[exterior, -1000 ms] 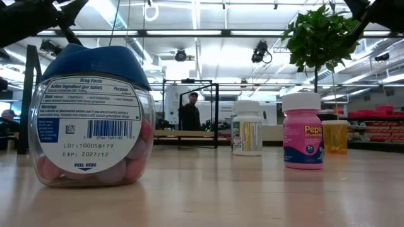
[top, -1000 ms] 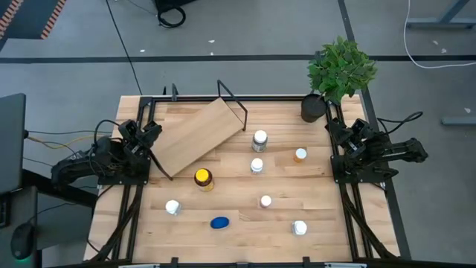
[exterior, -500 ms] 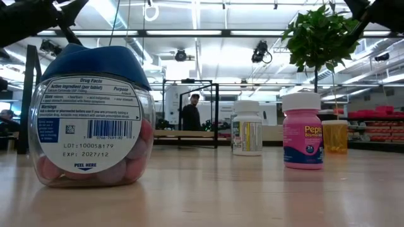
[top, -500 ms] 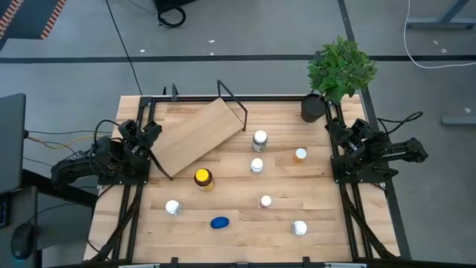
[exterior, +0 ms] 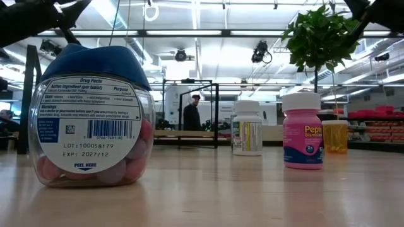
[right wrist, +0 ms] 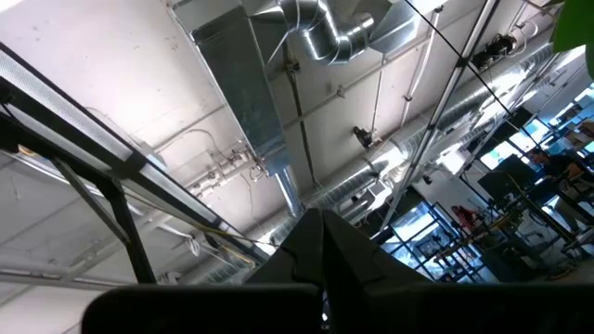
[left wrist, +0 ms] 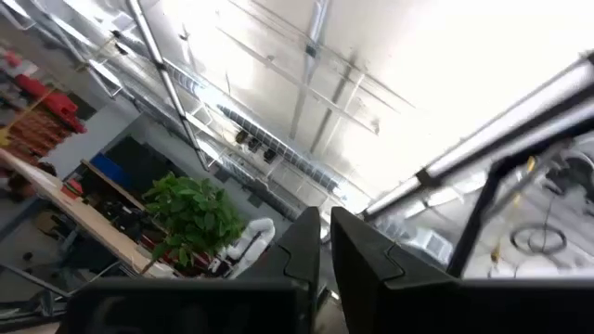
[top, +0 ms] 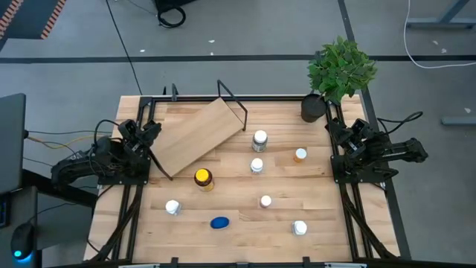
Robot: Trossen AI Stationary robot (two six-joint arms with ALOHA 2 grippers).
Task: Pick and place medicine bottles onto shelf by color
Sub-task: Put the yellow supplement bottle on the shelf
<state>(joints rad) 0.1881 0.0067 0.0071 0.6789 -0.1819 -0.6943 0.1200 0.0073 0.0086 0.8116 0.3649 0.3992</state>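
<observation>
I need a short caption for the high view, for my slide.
Eight medicine bottles stand scattered on the table beside the empty shelf; both arms wait at the edges.

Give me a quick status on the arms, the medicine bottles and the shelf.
Left gripper and right gripper parked at table edges, fingers shut, holding nothing. Eight bottles on the table, none on the shelf. Shelf lies angled, far left. Nothing blocking.

shelf (top: 195, 135): laid slantwise on the worktop (top: 245, 223), far-left part
plant pot (top: 313, 109): parked in the far-right corner
bottles (top: 259, 140): eight scattered over the middle and near side, all kept off the shelf
left hand (top: 152, 128): folded at the left edge, just beside the shelf
right hand (top: 332, 129): folded at the right edge
</observation>
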